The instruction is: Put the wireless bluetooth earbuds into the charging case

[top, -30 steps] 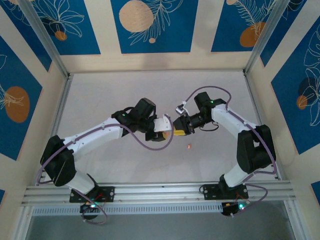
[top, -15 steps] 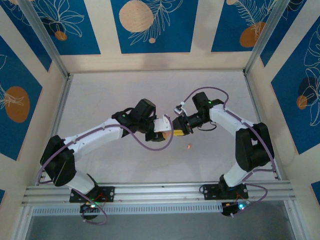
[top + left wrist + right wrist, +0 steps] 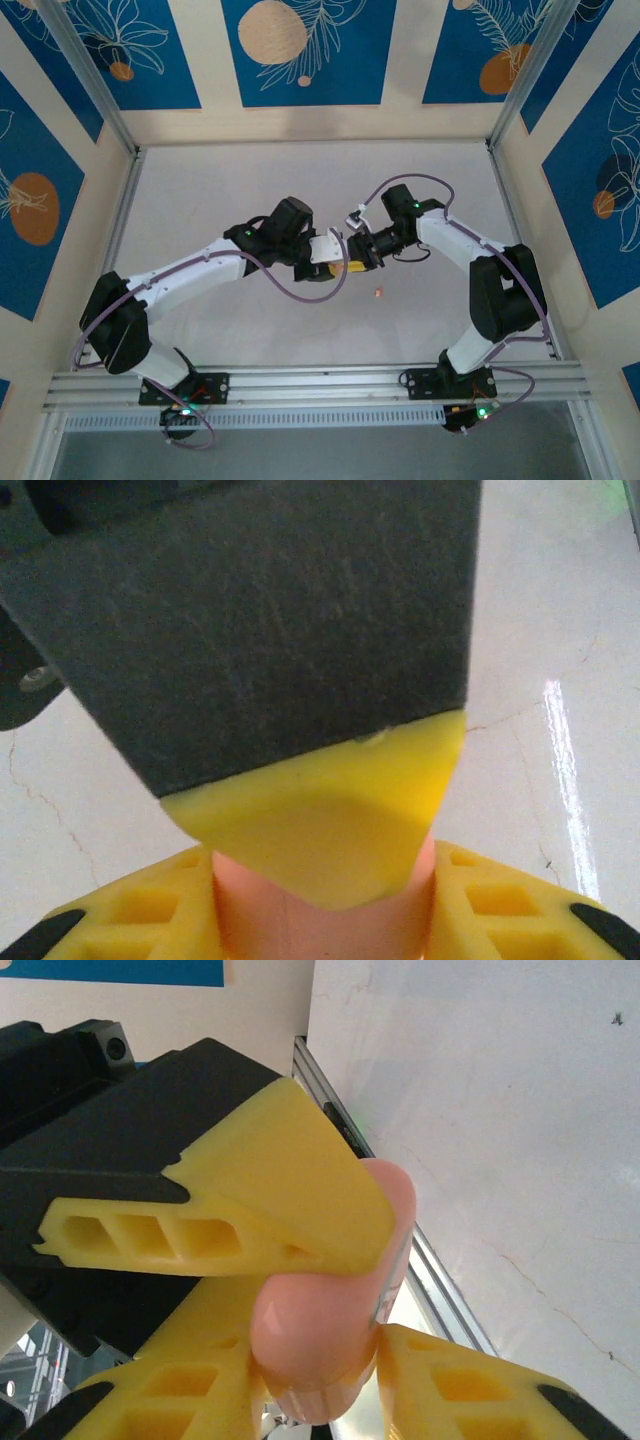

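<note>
Salmon-pink charging case (image 3: 312,1345), white table (image 3: 250,180)

The charging case (image 3: 305,1345) is salmon-pink, smooth and rounded like a pebble. It is held up above the middle of the bench (image 3: 300,180), pressed between the yellow fingers of the left gripper (image 3: 320,935) and also between those of the right gripper (image 3: 315,1365). If its lid is open cannot be told. One earbud (image 3: 378,292), a tiny pink nub, lies alone on the bench, toward the near edge from the case.

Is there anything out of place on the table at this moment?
One tiny pink earbud lies loose on the table, apart from the charging case, which is gripped in the air.
</note>
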Robot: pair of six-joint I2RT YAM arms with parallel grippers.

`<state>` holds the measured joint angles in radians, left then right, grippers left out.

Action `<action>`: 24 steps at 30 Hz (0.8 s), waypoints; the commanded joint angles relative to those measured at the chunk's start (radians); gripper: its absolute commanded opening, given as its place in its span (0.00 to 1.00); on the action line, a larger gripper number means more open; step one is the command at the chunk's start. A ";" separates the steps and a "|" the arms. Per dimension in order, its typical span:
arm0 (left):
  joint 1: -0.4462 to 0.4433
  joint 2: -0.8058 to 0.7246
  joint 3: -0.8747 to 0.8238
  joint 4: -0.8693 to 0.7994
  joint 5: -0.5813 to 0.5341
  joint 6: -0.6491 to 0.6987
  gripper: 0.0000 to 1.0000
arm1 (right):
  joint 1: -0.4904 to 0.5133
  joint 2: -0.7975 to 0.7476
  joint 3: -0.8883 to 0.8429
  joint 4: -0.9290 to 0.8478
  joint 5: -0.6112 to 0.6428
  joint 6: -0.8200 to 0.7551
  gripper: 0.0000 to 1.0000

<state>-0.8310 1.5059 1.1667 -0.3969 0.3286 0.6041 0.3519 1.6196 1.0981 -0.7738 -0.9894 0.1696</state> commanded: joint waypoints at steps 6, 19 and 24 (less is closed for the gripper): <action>-0.014 -0.033 -0.010 0.046 -0.001 -0.022 0.45 | 0.001 -0.032 -0.002 0.018 -0.006 -0.010 0.16; 0.099 -0.172 -0.154 0.298 0.080 -0.223 0.75 | -0.101 -0.268 -0.133 0.322 0.050 -0.062 0.13; 0.176 -0.231 -0.238 0.452 0.217 -0.331 0.73 | -0.149 -0.322 -0.147 0.365 0.021 -0.162 0.13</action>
<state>-0.6910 1.3128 0.9707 -0.0856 0.4175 0.3691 0.2256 1.3354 0.9668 -0.4706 -0.9390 0.0948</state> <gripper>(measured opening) 0.732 0.195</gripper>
